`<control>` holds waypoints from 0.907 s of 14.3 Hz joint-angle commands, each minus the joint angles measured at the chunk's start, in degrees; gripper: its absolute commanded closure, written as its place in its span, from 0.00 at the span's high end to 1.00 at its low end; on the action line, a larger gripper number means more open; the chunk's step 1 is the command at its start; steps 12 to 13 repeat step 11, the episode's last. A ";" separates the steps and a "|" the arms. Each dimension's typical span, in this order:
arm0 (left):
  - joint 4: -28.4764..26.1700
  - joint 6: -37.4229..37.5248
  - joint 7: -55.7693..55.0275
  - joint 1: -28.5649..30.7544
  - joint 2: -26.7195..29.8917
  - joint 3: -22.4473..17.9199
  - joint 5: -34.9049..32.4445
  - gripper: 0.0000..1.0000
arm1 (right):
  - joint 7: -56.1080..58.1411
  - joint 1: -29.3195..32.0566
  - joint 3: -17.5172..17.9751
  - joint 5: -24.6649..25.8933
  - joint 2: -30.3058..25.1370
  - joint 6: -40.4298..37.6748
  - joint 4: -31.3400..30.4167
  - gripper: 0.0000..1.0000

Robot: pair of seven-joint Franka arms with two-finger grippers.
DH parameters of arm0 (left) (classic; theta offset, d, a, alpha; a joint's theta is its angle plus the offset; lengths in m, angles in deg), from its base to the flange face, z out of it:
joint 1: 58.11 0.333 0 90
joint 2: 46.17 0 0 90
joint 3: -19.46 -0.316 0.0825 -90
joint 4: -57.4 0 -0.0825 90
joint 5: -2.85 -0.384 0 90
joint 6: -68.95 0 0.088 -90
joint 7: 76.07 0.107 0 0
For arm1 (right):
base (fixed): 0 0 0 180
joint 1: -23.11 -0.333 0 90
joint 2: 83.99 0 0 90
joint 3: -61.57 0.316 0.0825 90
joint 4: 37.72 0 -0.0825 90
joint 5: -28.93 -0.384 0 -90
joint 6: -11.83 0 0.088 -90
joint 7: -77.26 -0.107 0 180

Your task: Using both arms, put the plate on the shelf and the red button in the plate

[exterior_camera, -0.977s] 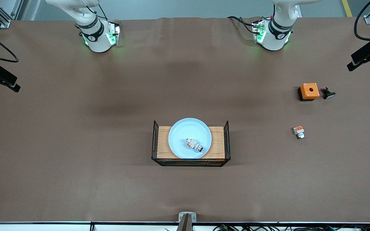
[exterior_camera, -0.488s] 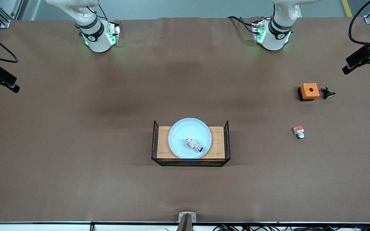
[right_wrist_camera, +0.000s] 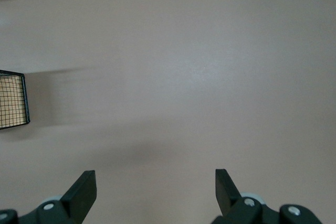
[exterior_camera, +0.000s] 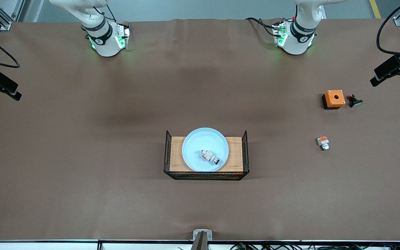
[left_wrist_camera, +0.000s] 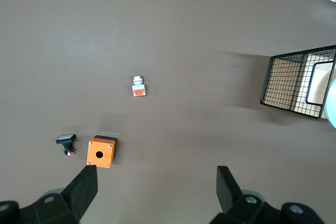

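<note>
Brown tabletop carries one wire-sided wooden tray at centre, holding one round pale blue plate with one white-grey red button lying on it. Toward the left arm's end stand one orange box with one black button just beside it, and one orange-and-white part nearer the front camera. Two grippers, both released and empty: left gripper high above the orange box, right gripper above bare tabletop.
</note>
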 commanded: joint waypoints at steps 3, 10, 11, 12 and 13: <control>1.02 -0.36 -0.50 -0.30 -0.30 0.19 -0.52 1.00 | 0.27 -0.05 0.12 0.78 -0.47 0.43 -0.48 1.00; 0.93 -1.59 -0.50 -0.12 -0.38 0.11 -0.43 1.00 | 0.27 -0.05 0.21 0.70 -0.47 0.43 -0.48 1.00; 0.84 -1.59 -0.50 -0.04 -0.65 0.19 -0.43 1.00 | 0.27 -0.05 0.21 0.78 -0.47 0.43 -0.48 1.00; 0.84 -1.59 -0.50 -0.04 -0.65 0.19 -0.43 1.00 | 0.27 -0.05 0.21 0.78 -0.47 0.43 -0.48 1.00; 0.84 -1.59 -0.50 -0.04 -0.65 0.19 -0.43 1.00 | 0.27 -0.05 0.21 0.78 -0.47 0.43 -0.48 1.00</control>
